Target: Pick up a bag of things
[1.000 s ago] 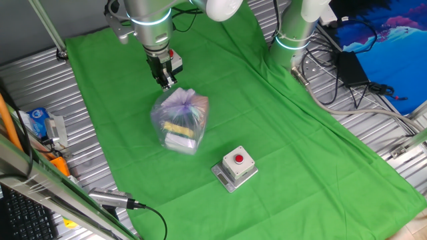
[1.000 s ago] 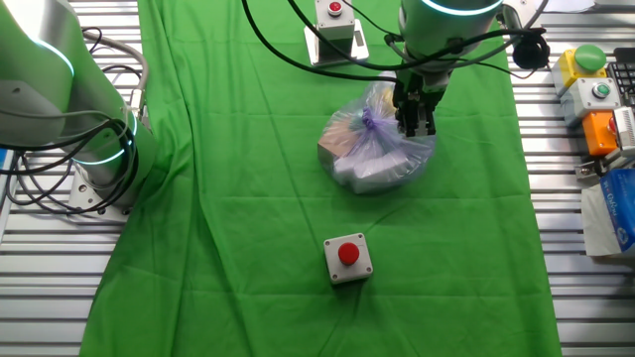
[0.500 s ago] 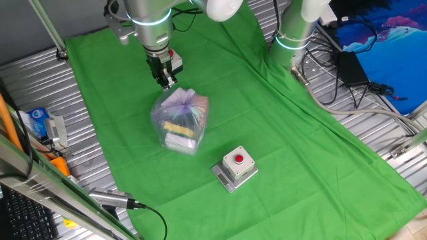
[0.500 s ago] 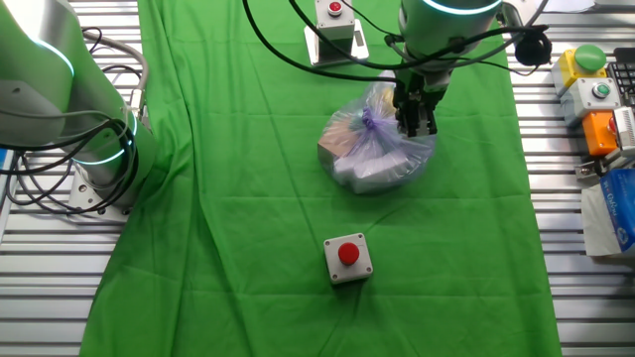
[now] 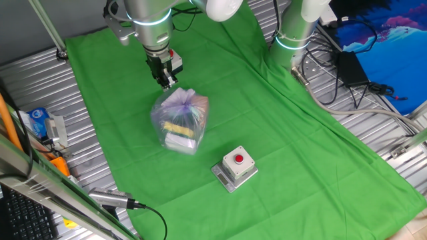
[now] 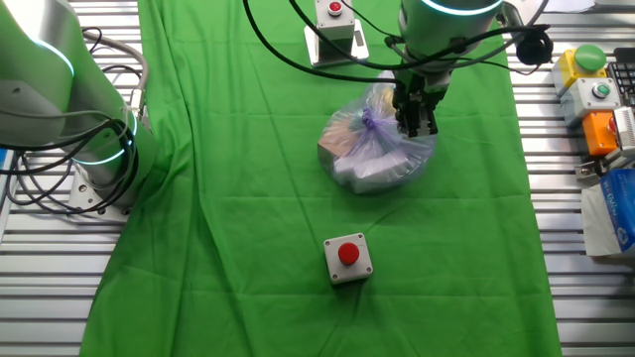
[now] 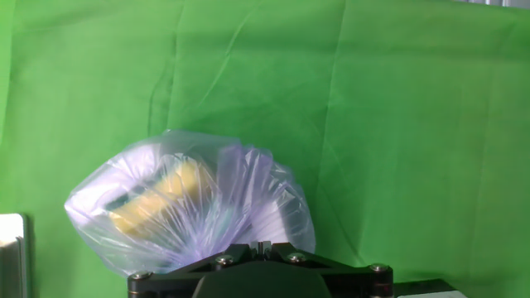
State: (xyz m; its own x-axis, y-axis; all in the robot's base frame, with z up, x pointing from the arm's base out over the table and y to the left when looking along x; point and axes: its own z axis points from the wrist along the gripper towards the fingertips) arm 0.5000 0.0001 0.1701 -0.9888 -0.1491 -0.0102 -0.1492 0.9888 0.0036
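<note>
A: The black two-finger end effector (image 5: 167, 83) is seen hanging just above the small translucent purplish plastic bag (image 5: 179, 121), over the side of the bag that faces the far grey box. From the other fixed view the end effector (image 6: 416, 126) is placed right at the bag's (image 6: 375, 141) edge, beside the gathered top.

B: Are the fingers apart or together?

A: They are seen close together, with nothing clamped between them. Whether the plastic is touched cannot be told.

B: And the bag itself?

A: It is set on the green cloth (image 5: 280, 133) spread over the counter, directly below the end effector. Yellow and white items are visible through the plastic. In the hand view the bag (image 7: 190, 203) is seen just ahead of the hand's black base.

B: Anything else near it?

A: A grey box with a red button (image 5: 235, 167) is found well beyond the bag, away from the end effector. A second such box (image 6: 334, 28) is placed behind the end effector, well in from the cloth's edge.
</note>
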